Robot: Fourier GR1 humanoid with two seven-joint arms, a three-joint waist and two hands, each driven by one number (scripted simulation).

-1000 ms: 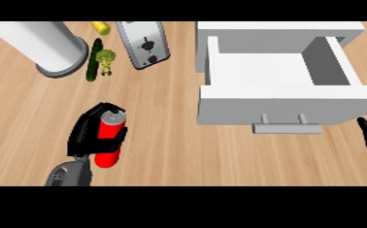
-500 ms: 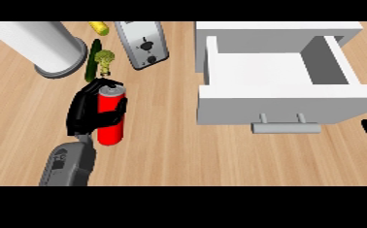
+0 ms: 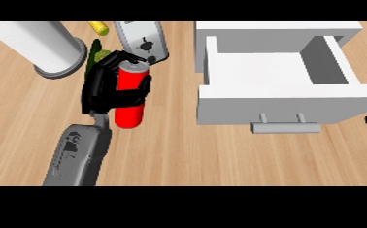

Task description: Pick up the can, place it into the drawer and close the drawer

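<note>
While the drawer (image 3: 276, 84) sits open and apart to the right of the fingers, the left hand (image 3: 104, 89) has carried the red can (image 3: 130, 96) up the counter (image 3: 186, 154) since a second ago, so it now lies closer to the silver appliance (image 3: 143, 40) just beyond the fingertips. That suggests the pick is done and the carry toward the drawer comes next. From the head view the grey forearm (image 3: 79, 154) rises from the lower edge, fingers curled round the can's middle, grasping it. A white cylinder (image 3: 39, 45) stands left of the fingers. No right hand shows.
</note>
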